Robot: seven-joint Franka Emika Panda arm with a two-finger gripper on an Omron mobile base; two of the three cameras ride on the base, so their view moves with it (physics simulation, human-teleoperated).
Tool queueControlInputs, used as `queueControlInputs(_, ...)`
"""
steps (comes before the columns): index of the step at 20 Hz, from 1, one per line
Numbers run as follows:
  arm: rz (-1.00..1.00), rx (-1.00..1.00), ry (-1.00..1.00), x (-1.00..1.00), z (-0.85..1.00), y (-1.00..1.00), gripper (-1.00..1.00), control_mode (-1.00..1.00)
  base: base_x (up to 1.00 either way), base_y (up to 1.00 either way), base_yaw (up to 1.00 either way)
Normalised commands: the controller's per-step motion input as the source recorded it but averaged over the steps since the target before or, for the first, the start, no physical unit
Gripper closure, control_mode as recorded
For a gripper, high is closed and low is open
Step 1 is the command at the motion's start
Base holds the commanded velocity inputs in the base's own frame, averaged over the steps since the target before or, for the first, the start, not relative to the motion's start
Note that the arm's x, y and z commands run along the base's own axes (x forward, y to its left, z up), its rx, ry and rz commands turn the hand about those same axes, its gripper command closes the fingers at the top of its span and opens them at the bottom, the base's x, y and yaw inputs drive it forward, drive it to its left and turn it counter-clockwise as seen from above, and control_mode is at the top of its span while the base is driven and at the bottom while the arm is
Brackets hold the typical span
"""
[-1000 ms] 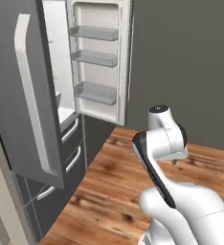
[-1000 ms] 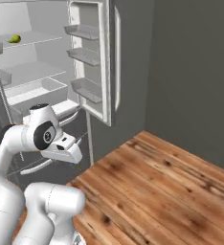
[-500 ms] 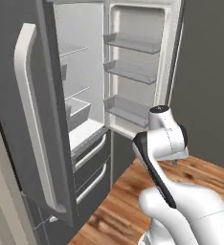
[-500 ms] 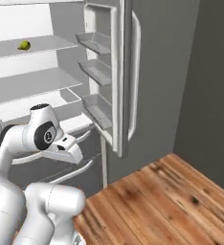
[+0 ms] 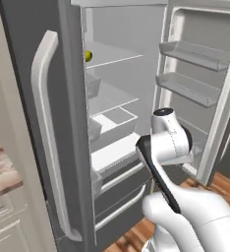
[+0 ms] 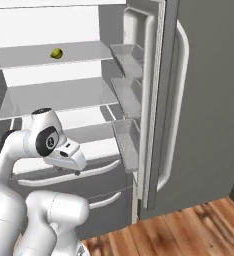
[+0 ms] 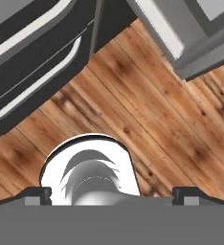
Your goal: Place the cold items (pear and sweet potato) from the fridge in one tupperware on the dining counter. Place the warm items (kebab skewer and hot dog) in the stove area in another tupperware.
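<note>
A small yellow-green pear (image 5: 88, 55) lies on an upper shelf of the open fridge; the right base view has the pear (image 6: 56, 53) around the middle of that shelf. My gripper (image 7: 112, 194) is open with nothing between its fingers. It points down at the wooden floor in front of the fridge's lower drawers. In the right base view the gripper (image 6: 74, 162) hangs low, well below the pear's shelf. The sweet potato, kebab skewer, hot dog and tupperware are out of view.
The fridge's left door (image 5: 48, 138) with its long handle stands open close on the left. Its right door (image 6: 174, 100) with door bins (image 5: 195, 74) is open on the right. Dark freezer drawers (image 7: 32, 57) sit below. A marble counter edge (image 5: 1, 172) is far left.
The base has driven toward the fridge, so the whole scene shifted and the fridge now looms larger. The gripper stayed open and the arm kept its pose.
</note>
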Motion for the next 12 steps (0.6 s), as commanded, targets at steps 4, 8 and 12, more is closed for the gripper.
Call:
queueControlInputs(4,0.0,0.0,0.0,0.0,0.0,0.0,-1.0,1.0,0.64,-0.47,0.33)
queueControlInputs(8,0.0,0.0,0.0,0.0,0.0,0.0,-1.0,1.0,0.52,-0.39,0.34)
queueControlInputs(12,0.0,0.0,0.0,0.0,0.0,0.0,-1.0,1.0,0.4,-0.1,0.47)
